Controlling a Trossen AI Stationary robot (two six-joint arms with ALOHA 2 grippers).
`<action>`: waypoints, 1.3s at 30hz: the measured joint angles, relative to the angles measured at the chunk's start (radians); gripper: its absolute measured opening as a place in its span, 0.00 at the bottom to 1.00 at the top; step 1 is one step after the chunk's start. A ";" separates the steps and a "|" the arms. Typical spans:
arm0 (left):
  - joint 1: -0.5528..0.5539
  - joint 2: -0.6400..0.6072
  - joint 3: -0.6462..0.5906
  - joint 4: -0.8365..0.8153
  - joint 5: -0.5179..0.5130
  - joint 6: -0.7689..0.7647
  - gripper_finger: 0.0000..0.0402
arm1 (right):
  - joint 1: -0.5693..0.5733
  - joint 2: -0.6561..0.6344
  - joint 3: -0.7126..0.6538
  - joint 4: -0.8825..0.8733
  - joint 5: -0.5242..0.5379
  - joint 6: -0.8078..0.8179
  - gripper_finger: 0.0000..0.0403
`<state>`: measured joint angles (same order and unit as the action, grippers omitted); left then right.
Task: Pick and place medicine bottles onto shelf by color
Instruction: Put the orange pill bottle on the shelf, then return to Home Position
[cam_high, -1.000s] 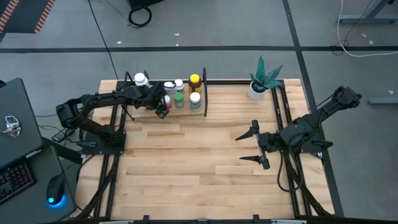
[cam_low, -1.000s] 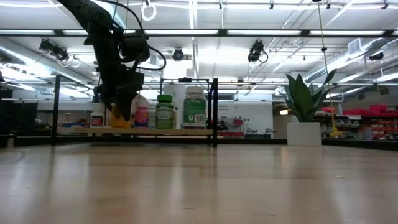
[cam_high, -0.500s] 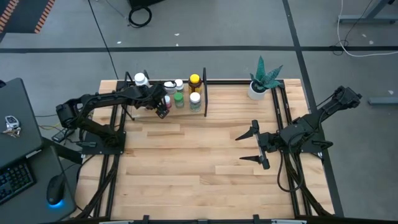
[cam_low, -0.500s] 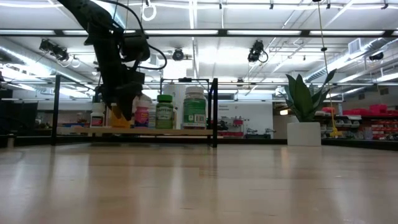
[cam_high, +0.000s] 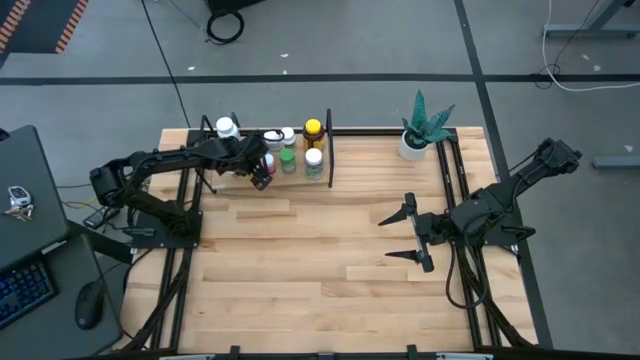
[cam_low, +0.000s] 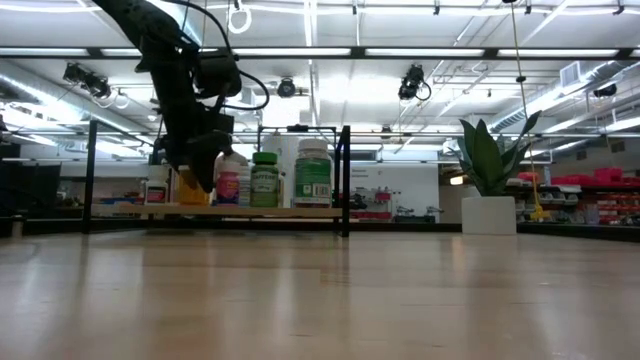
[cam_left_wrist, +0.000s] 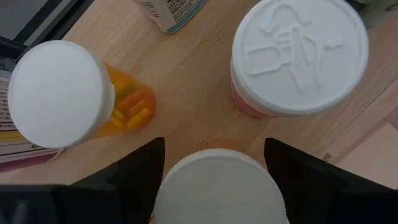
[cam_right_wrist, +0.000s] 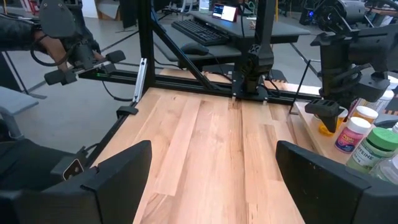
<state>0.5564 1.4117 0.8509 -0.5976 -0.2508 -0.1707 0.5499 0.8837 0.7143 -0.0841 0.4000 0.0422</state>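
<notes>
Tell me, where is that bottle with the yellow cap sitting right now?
In the high view the yellow-capped bottle stands at the back of the shelf, near its right end, behind a white-capped bottle and beside the black post.

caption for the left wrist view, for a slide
Left pincer open around a white-capped bottle on the shelf, beside an orange pill bottle.

medicine bottles (cam_high: 288, 160) on shelf (cam_high: 322, 178)
</notes>
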 joint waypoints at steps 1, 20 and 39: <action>0.000 0.000 0.000 0.000 0.000 0.000 0.70 | 0.000 0.000 0.000 0.000 0.000 0.000 0.87; -0.038 -0.138 0.001 0.024 0.001 0.002 0.70 | -0.001 0.000 0.000 0.000 0.000 0.000 0.87; -0.249 -0.474 -0.058 0.183 0.013 0.078 0.64 | -0.021 -0.030 -0.098 0.045 0.047 -0.074 0.87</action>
<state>0.3076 0.9374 0.7928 -0.4144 -0.2374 -0.0922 0.5292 0.8536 0.6161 -0.0392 0.4465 -0.0313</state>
